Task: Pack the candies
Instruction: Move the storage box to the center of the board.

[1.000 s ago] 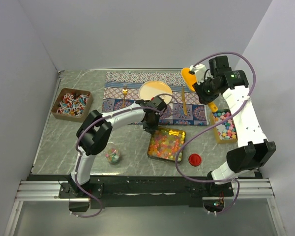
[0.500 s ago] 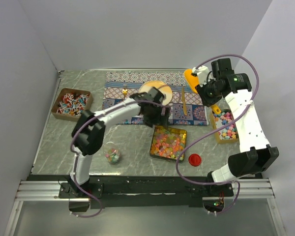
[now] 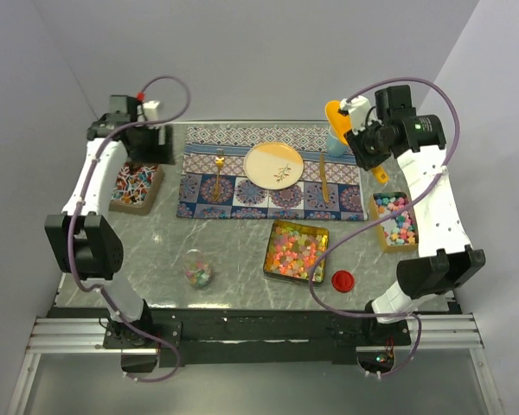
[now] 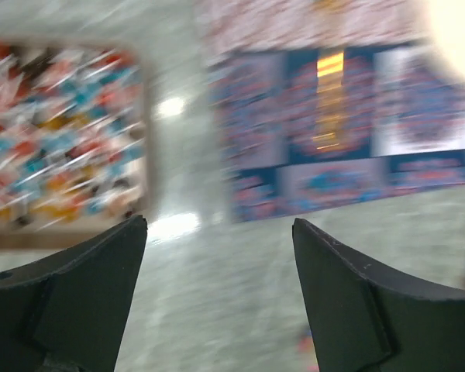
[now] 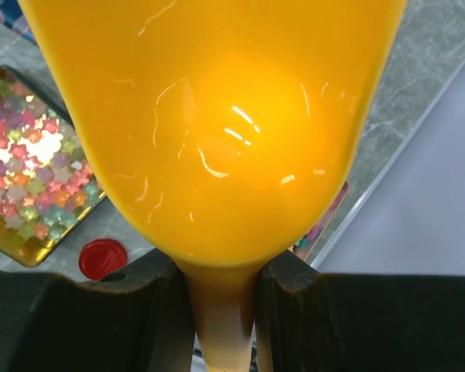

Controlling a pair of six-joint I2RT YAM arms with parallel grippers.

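Right gripper clamps orange scoop; candies tiny, glossy, pink-orange-yellow-green.

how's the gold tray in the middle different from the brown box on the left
The gold tray is shiny, with small pink, orange and green sweets; the brown box is matte, with red, white and blue wrapped pieces. The tray lies uncovered; the left arm overlaps the box seen from above. Both are open-topped.
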